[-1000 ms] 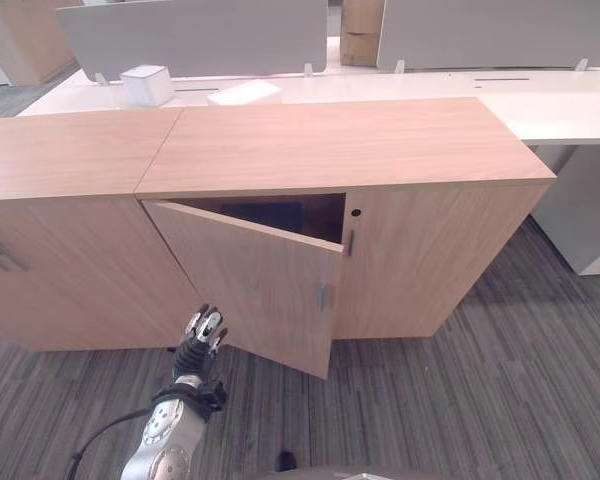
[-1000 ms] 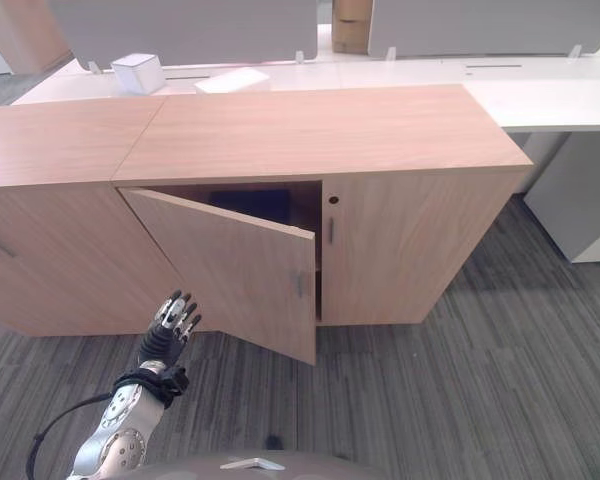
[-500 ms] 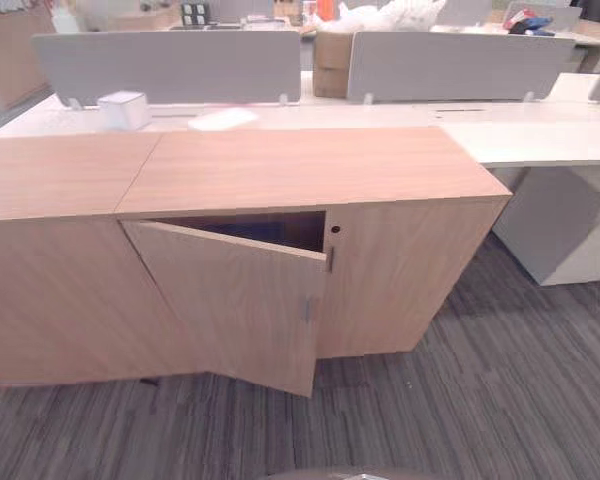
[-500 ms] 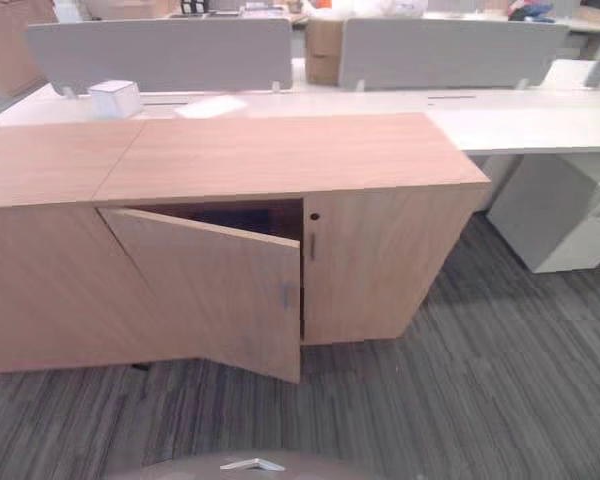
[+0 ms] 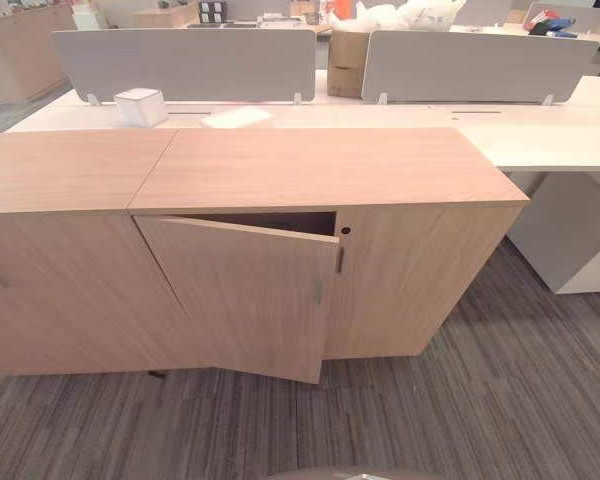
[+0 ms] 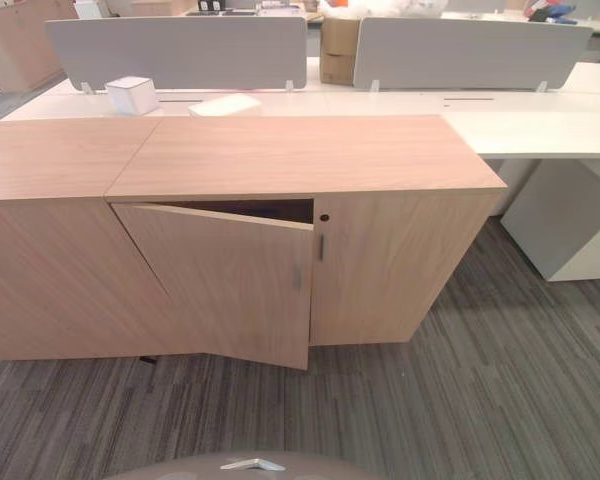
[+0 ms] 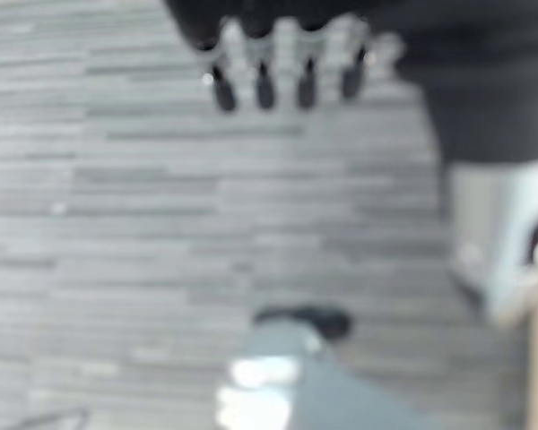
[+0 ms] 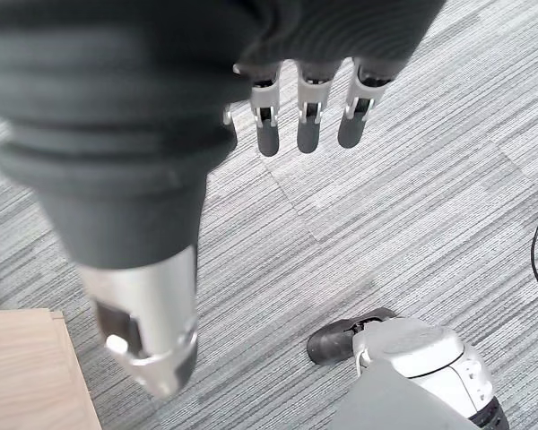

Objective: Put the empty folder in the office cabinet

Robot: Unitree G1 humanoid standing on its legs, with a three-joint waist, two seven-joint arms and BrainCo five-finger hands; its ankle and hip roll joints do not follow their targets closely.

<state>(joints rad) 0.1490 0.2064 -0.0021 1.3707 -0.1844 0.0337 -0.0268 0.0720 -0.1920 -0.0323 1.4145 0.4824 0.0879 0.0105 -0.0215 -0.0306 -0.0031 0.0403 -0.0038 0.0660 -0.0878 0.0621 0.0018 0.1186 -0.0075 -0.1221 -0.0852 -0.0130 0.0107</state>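
1. The office cabinet (image 5: 330,170) stands in front of the robot with its left door (image 5: 250,295) ajar, hinged on the left and swung a little way out; a dark gap (image 5: 280,222) shows along its top edge
2. I can't make out the folder from here, neither on the cabinet top nor in either hand; if it is already inside, the gap is too dark to show it
3. Left hand (image 7: 282,63) hangs over the carpet (image 6: 460,400), fingers relaxed and straight, holding nothing
4. Right hand (image 8: 309,107) hangs the same way, loose fingers pointing at the floor, empty
5. To my eye the step left is closing the door: put flat fingers on its free edge by the handle (image 5: 318,291), and push it evenly until it sits flush with the right door (image 5: 420,270)
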